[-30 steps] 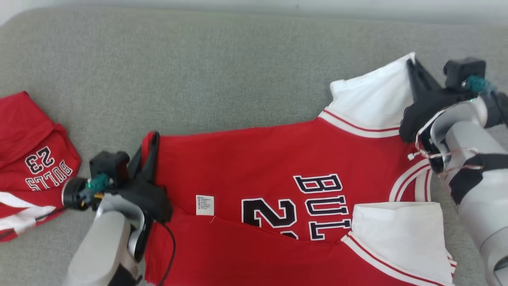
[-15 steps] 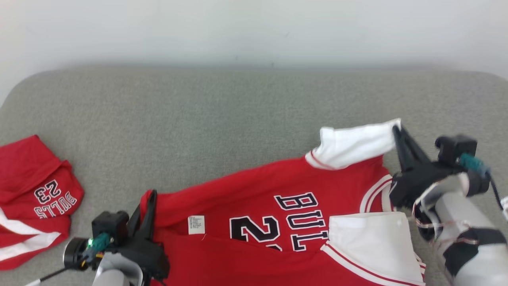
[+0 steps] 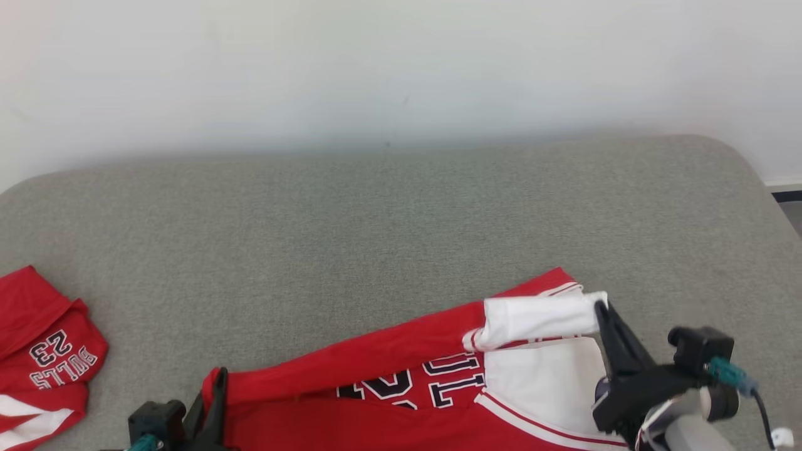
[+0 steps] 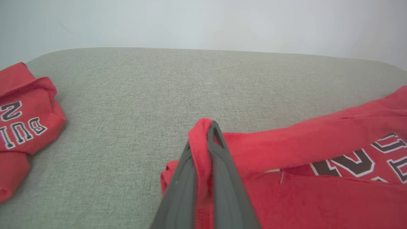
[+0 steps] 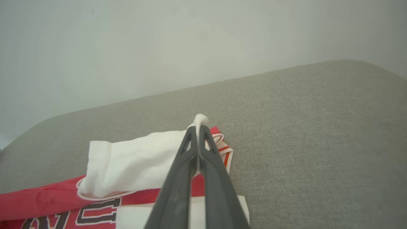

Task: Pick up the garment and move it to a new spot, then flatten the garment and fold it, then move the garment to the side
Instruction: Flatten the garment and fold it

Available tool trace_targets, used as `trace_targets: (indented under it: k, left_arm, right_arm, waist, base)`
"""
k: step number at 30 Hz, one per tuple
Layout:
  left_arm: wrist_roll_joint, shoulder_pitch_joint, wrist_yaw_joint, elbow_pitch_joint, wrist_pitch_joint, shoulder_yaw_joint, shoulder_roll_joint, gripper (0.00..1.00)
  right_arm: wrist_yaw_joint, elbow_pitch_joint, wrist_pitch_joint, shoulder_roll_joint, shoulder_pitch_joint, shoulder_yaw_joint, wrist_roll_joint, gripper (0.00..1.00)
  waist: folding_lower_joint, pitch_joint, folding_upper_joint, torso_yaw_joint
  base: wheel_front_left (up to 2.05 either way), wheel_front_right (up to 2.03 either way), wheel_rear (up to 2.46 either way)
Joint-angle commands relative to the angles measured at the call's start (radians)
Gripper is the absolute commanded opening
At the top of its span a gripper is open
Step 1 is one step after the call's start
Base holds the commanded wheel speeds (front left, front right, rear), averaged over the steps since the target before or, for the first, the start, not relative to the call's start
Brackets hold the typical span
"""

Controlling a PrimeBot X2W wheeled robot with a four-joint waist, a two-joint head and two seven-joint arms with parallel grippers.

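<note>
In the head view, the red basketball jersey with white sleeves (image 3: 376, 363) lies at the near edge of the grey woven-fabric cushion (image 3: 376, 219), in the middle from left to right. Its long axis runs along that edge, with the hem toward the left edge and the sleeves toward the right edge. Its far long side is turned over onto the black lettering. A second red garment with the number 23 (image 3: 44, 357) lies at the left edge, well apart.

In the left wrist view, the left gripper (image 4: 203, 135) is closed on a red fold of the hem corner.

In the right wrist view, the right gripper (image 5: 198, 132) presses its dark fingers together on the tip of the far white sleeve.
</note>
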Motion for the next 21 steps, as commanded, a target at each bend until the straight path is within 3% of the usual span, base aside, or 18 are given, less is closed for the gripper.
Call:
trace_targets:
  k: [1,18,19,20,21]
  left_arm:
    - [0.011,0.022,0.002,-0.005,-0.003,0.006,0.001,0.0]
    - [0.051,0.143,0.002,-0.06,-0.003,0.051,-0.018,0.0]
    - [0.052,0.15,0.002,-0.065,-0.003,0.05,-0.018,0.05]
    - [0.052,0.156,0.002,-0.07,-0.003,0.055,-0.02,0.18]
    - [0.055,0.163,0.002,-0.079,-0.003,0.067,-0.021,0.47]
  right_arm:
    - [-0.003,-0.013,-0.004,0.014,0.03,-0.007,-0.001,0.0]
    - [-0.003,-0.04,-0.004,0.095,0.176,-0.063,-0.04,0.0]
    - [-0.003,-0.04,-0.004,0.097,0.18,-0.067,-0.042,0.0]
    - [-0.003,-0.039,-0.004,0.099,0.185,-0.071,-0.045,0.0]
    - [-0.003,-0.039,-0.004,0.103,0.19,-0.074,-0.047,0.0]
  waist:
    - [0.0002,-0.009,0.0001,-0.014]
    - [0.0002,-0.022,0.0001,-0.032]
    - [0.0002,-0.022,0.0001,-0.031]
    - [0.0002,-0.023,0.0001,-0.031]
    - [0.0002,-0.024,0.0001,-0.03]
  base:
    - [0.0,0.0,0.0]
    - [0.0,0.0,0.0]
    - [0.0,0.0,0.0]
    - [0.0,0.0,0.0]
    - [0.0,0.0,0.0]
